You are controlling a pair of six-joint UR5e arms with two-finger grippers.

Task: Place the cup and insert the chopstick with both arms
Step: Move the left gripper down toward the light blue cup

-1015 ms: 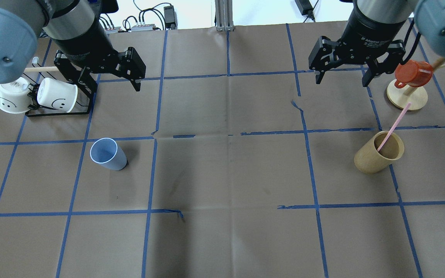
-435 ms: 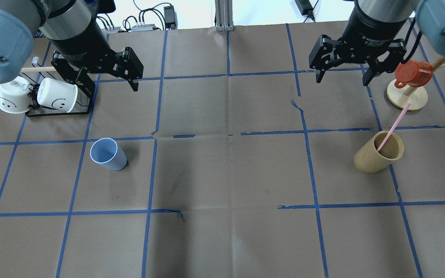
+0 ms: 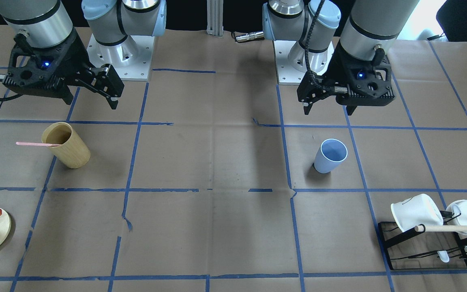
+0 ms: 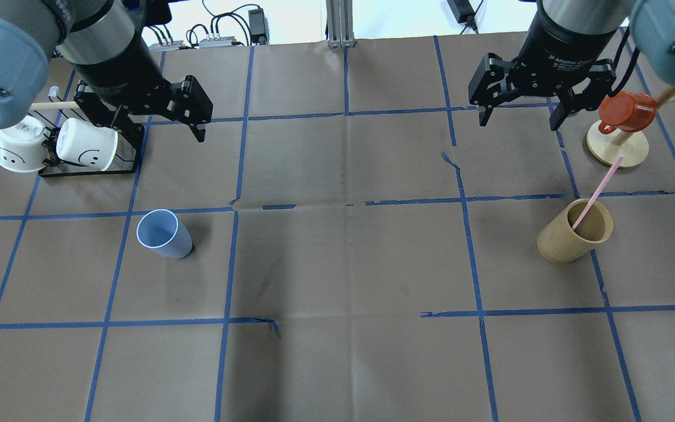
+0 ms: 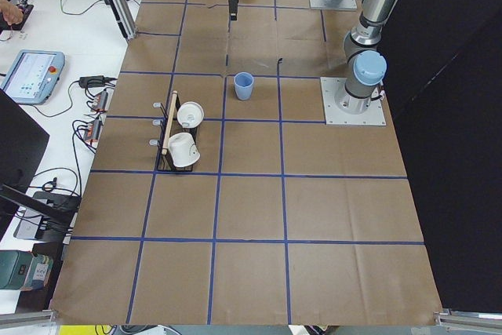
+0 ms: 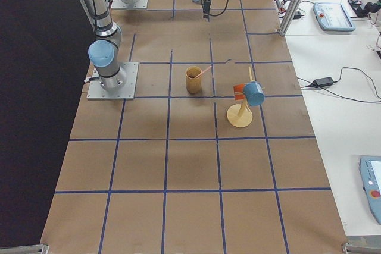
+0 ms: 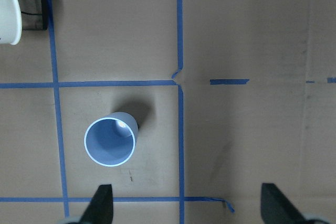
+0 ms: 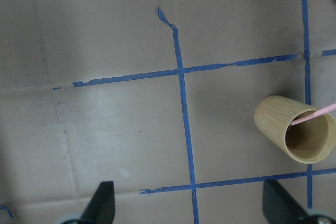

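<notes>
The light blue cup (image 4: 163, 233) stands upright on the paper-covered table, left of centre; it also shows in the front view (image 3: 330, 156) and the left wrist view (image 7: 110, 141). One pale pink chopstick (image 4: 598, 190) leans in a tan wooden cup (image 4: 575, 231) on the right, also visible in the right wrist view (image 8: 315, 114). My left gripper (image 4: 162, 126) is open and empty, high above the table behind the cup. My right gripper (image 4: 518, 125) is open and empty, high and behind-left of the tan cup.
A black rack (image 4: 88, 167) with two white mugs (image 4: 85, 143) and a beige wooden rod (image 4: 50, 105) sits at the far left. A red mug (image 4: 627, 111) hangs on a round wooden stand (image 4: 616, 149) at the far right.
My left gripper has drifted a little left. The right gripper, cup and chopstick have not moved.
</notes>
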